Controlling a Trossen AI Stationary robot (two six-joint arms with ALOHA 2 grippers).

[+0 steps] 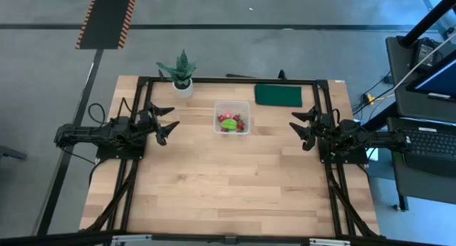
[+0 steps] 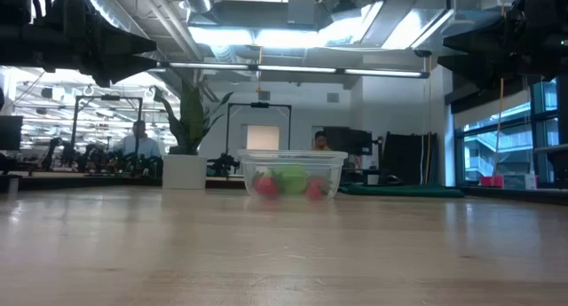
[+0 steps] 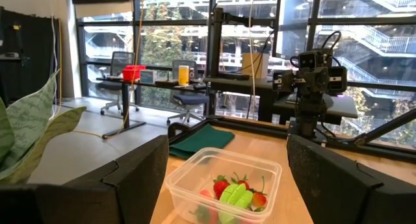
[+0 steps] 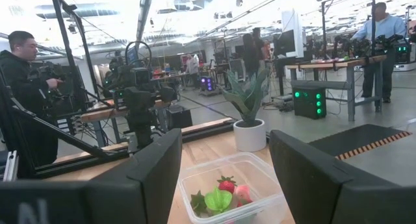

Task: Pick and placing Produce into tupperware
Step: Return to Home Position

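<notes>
A clear plastic tupperware [image 1: 232,118] stands on the wooden table toward its far middle. Inside it lie several red strawberry pieces [image 1: 239,123] and a lime-green piece [image 1: 229,123]; they also show in the low view [image 2: 290,181], the left wrist view [image 3: 235,195] and the right wrist view [image 4: 220,198]. My left gripper [image 1: 169,123] is open and empty, held above the table to the left of the box. My right gripper [image 1: 303,127] is open and empty, held above the table to the right of the box.
A spiky green plant in a white pot [image 1: 182,75] stands at the far edge, left of the box. A flat dark green pad [image 1: 278,95] lies at the far right. The near half of the wooden table [image 1: 228,189] is bare. People stand in the room beyond.
</notes>
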